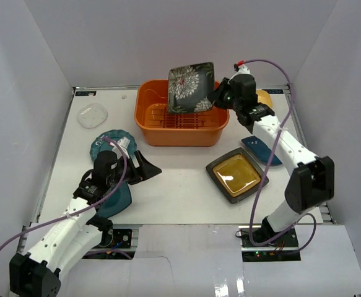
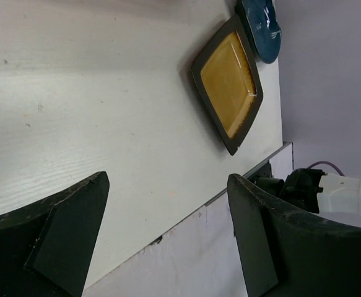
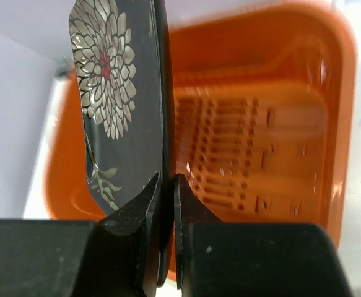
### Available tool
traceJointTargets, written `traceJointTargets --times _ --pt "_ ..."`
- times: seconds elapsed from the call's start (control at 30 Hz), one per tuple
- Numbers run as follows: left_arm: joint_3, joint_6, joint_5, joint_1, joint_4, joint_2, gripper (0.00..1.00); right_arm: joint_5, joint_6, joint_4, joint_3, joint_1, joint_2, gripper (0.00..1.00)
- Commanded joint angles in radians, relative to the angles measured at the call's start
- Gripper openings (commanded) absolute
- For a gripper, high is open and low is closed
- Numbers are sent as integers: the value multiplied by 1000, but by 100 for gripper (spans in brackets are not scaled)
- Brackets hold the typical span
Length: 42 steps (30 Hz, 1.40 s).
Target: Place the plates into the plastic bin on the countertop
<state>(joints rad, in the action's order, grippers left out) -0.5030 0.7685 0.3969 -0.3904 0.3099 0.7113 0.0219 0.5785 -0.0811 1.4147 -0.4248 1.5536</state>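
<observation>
My right end effector (image 3: pixel 166 185) clamps only the edge of the floral plate (image 1: pixel 191 88) over the bin (image 1: pixel 180 136) at twelve o'clock. The plate looks glossy, so it could slip and chip. Left end effector (image 2: pixel 168 179) apart, empty.

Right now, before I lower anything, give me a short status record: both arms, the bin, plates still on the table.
Right fingers: shut on the floral plate, held upright over the bin
Left fingers: open, empty, above the table
Bin: no plate seen inside
On table: mustard plate, round teal plate, teal plate under left arm, dark teal plate, yellow plate
</observation>
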Motion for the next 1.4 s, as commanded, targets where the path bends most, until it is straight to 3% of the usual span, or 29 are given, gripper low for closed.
traceJointTargets --times 0.0,0.23,0.33,0.5,0.77,0.83,0.87,0.97,1.0,1.03,1.2,1.37 --pt "23 89 19 -59 -127 37 87 -100 63 145 93 -3 12 8" --pt "44 190 -229 -387 -276 273 87 -109 72 156 46 -14 115 8" --pt "29 236 -322 -474 -350 382 87 -102 60 138 50 -32 169 8" --pt "-12 291 -440 -556 -452 520 87 -79 29 83 79 -68 246 8" --pt "-141 337 -510 -654 -548 764 87 -42 -11 -26 93 -78 290 11" --pt "-176 353 -533 -674 -565 831 88 -43 -19 -42 95 -80 292 24" --pt "-187 359 -553 -677 -575 855 88 -40 -29 -55 95 -81 289 39" --pt "-221 383 -592 -689 -597 930 87 -28 -51 -81 101 -86 277 62" --pt "-229 393 -598 -691 -600 948 86 -5 -68 -98 104 -89 264 76" --pt "-236 409 -602 -693 -606 964 86 10 -75 -104 107 -92 258 82" --pt "-281 469 -644 -708 -640 1053 81 23 -118 -151 130 -112 197 98" --pt "-347 508 -664 -726 -650 1145 71 -49 -131 -143 101 -126 109 93"
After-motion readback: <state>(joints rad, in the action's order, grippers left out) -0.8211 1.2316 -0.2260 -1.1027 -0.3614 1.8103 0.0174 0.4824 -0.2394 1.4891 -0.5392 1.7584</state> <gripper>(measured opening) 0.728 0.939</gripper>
